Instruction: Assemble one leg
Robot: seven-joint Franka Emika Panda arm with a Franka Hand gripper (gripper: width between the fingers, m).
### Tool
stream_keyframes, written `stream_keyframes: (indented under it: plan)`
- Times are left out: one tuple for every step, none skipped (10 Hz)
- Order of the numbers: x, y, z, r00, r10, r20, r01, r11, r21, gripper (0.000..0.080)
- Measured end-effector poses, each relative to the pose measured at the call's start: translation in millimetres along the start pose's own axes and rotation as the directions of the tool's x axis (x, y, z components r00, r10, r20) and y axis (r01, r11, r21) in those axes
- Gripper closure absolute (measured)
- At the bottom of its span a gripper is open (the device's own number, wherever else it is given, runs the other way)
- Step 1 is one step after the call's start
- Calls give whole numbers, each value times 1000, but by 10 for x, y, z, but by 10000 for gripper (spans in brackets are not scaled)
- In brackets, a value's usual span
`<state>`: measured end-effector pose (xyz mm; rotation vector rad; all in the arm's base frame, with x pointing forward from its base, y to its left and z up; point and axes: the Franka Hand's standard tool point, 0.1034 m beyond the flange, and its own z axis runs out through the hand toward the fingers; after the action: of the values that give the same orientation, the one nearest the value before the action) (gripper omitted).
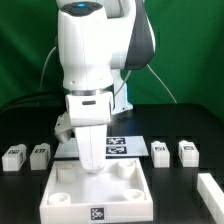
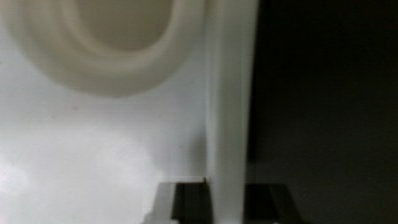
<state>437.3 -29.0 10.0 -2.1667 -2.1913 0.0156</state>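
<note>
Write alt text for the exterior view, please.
The arm's gripper hangs close over the white square panel on a black table. Small white legs stand at the exterior view's left and right.

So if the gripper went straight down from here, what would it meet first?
The white square panel: the gripper points down onto its edge, beside a corner socket, and may already touch it.

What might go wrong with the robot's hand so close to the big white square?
The gripper sits very low over the white square panel, so it might bump or push it sideways. The wrist view is blurry and shows little more than one round socket and the panel's edge, so lining anything up there looks tricky. I cannot tell whether the gripper holds anything.
</note>
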Motion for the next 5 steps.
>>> stream_keyframes:
  plan:
    - [0,2,-1,1000,0,0,0,1000,-1,741]
    - [-1,2,-1,1000,0,0,0,1000,-1,741]
    - [-1,3,-1,1000,0,0,0,1000,-1,741]
    - [-1,3,-1,1000,0,0,0,1000,-1,741]
    - [-1,3,-1,1000,0,0,0,1000,-1,741]
